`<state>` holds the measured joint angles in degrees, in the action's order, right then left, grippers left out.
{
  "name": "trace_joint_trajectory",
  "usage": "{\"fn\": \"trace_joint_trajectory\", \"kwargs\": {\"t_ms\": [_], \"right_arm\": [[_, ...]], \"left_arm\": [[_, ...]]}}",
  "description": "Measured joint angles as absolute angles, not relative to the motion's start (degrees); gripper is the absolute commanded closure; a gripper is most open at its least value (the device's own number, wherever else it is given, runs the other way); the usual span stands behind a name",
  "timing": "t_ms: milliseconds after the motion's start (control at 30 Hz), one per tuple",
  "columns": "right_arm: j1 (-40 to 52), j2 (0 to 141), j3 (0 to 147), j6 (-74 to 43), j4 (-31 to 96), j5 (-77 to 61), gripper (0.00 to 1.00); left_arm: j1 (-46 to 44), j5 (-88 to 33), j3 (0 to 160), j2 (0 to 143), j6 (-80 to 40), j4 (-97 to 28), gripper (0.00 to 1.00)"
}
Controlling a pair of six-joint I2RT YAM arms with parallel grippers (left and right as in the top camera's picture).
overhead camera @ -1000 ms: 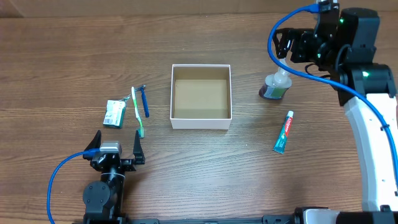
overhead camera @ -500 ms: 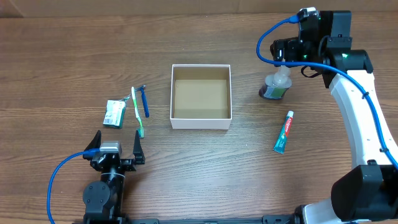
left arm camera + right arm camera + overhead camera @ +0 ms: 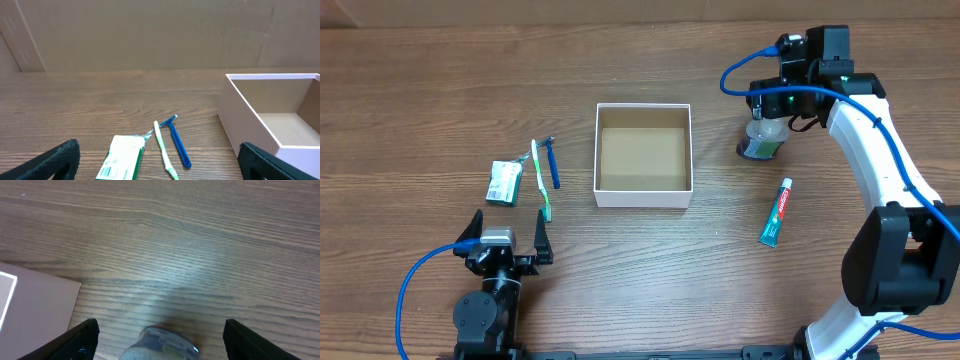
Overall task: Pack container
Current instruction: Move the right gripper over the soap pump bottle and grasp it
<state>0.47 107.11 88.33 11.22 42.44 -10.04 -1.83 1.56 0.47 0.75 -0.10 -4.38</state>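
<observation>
The container is a square white box with a brown inside, empty, at the table's middle; its corner shows in the left wrist view and the right wrist view. A small clear bottle lies right of it. My right gripper is open just above the bottle, which shows between its fingers in the right wrist view. A toothpaste tube lies nearer the front. A green-white packet, a toothbrush and a blue razor lie left. My left gripper is open and empty.
A cardboard wall stands behind the table's far edge. The right arm's blue cable loops above the bottle.
My right arm has moved down, bringing its open gripper from higher up to just over the bottle. The left arm has not moved.
</observation>
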Motion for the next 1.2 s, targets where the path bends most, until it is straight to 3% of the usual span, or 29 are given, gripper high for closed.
{"fn": "trace_joint_trajectory", "kwargs": {"t_ms": [133, 200, 567, 733, 833, 967, 1200], "right_arm": [[0.5, 107.2, 88.3, 9.4, 42.2, -9.7, 0.29], [0.5, 107.3, 88.3, 8.6, 42.2, -9.5, 0.39], [0.5, 107.4, 88.3, 6.2, 43.4, -4.9, 0.42], [0.5, 107.4, 88.3, 5.9, 44.6, -6.0, 0.57], [0.5, 107.4, 88.3, 5.8, 45.1, -6.2, 0.58], [0.5, 107.4, 88.3, 5.2, 45.2, -6.2, 0.71], [0.5, 107.4, 88.3, 4.7, 45.9, -6.2, 0.72]], "left_arm": [[-1.8, 1.6, 0.5, 0.8, -0.1, -4.4, 0.0], [-1.8, 1.6, 0.5, 0.8, -0.1, -4.4, 0.0], [-1.8, 1.6, 0.5, 0.8, -0.1, -4.4, 0.0], [-1.8, 1.6, 0.5, 0.8, -0.1, -4.4, 0.0], [-1.8, 1.6, 0.5, 0.8, -0.1, -4.4, 0.0], [-1.8, 1.6, 0.5, 0.8, -0.1, -4.4, 0.0], [-1.8, 1.6, 0.5, 0.8, -0.1, -4.4, 0.0]]}}
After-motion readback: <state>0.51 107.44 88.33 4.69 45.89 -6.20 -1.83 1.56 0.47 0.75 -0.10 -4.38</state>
